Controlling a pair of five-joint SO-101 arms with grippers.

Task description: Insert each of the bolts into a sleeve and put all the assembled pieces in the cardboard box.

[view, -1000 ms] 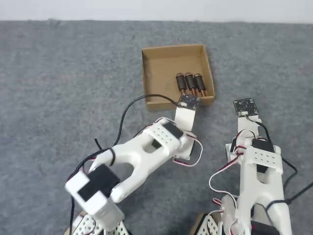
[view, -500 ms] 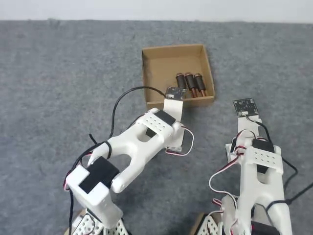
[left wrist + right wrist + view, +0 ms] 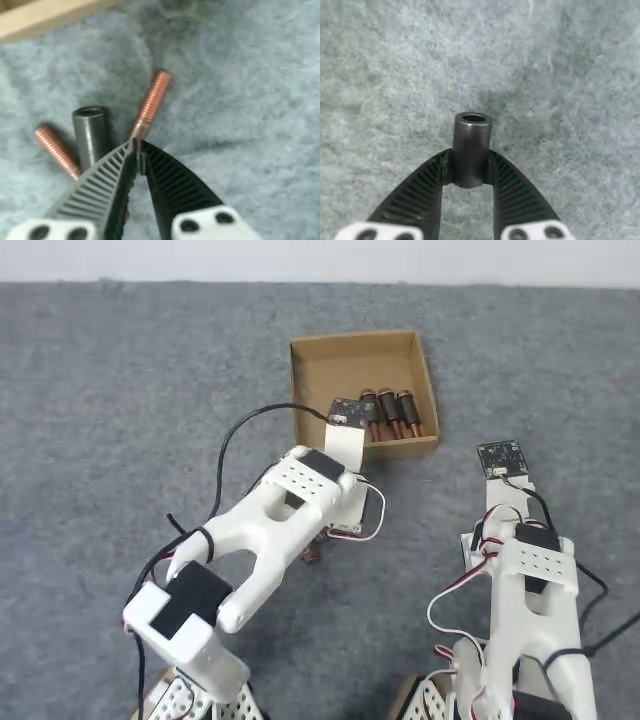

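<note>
My left gripper [image 3: 137,145] is shut and empty over a copper bolt [image 3: 150,102], whose threaded shaft points away on the carpet. Beside it on the carpet lie a dark sleeve [image 3: 92,132] and a second copper bolt [image 3: 56,151]. My right gripper [image 3: 470,160] is shut on another dark sleeve [image 3: 471,145], its open bore facing away. The cardboard box [image 3: 310,365] holds three assembled pieces [image 3: 390,412] along its right front side. The left arm [image 3: 300,495] ends at the box's front wall, and the right arm [image 3: 520,550] stands to the right of the box.
Grey carpet covers the table. The box's front wall [image 3: 50,15] runs close behind the loose parts. A small dark piece [image 3: 312,553] peeks out from under the left arm. Open carpet lies left of the box and between the arms.
The left arm has swung left and forward, its wrist going from the box's right front corner to the middle of the front wall. The right arm has kept still.
</note>
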